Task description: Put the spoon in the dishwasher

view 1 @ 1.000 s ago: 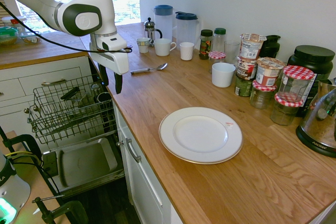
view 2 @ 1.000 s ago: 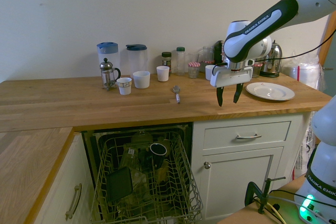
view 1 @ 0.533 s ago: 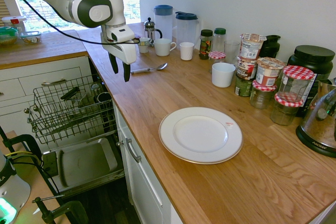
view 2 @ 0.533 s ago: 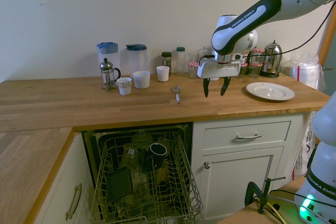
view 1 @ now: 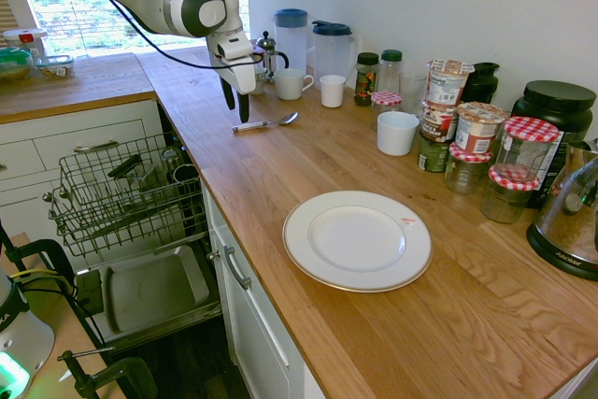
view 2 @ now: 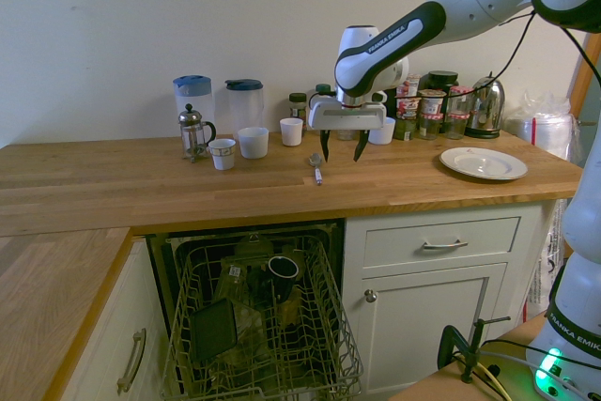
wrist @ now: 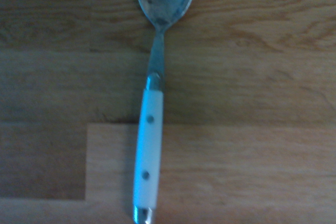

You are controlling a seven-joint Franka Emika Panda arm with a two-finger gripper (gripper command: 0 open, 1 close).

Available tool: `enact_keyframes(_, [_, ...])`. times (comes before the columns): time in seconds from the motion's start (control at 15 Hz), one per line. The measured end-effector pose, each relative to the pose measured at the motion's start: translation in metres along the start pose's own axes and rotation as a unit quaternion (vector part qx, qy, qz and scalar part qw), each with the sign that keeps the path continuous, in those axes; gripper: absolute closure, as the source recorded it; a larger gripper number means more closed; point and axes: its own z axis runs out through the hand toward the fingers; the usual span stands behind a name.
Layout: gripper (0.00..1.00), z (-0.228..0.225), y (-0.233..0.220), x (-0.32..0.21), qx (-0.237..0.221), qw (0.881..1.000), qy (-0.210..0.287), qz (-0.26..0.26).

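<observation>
"what is your claw doing?"

"my black two-fingered claw (view 2: 344,146) stands wide open, gripping nothing, above the counter near its front edge."

"and the spoon?"

"the silver metal spoon with the white riveted handle (wrist: 150,140) lies flat just below me, its handle end towards the wooden counter's front edge (view 2: 394,202). if i come down off-centre, one finger could land on the handle or push it askew. it is slim and low, so closing too high would miss it."

"beyond that?"

"the dark grey wire dishwasher rack (view 2: 329,326) is pulled out below that front edge, already holding a dark mug (view 2: 283,269). let go carelessly and the spoon could slip through the wires, or knock the mug on the way in."
</observation>
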Motion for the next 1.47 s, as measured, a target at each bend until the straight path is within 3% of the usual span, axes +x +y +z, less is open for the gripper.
enact_keyframes(0.67, [0.0, 0.056, -0.052, 0.029, 0.013, 0.995, 0.039, 0.088])
enact_keyframes(1.47, [0.0, 0.07, -0.062, 0.031, 0.004, 0.994, 0.054, 0.093])
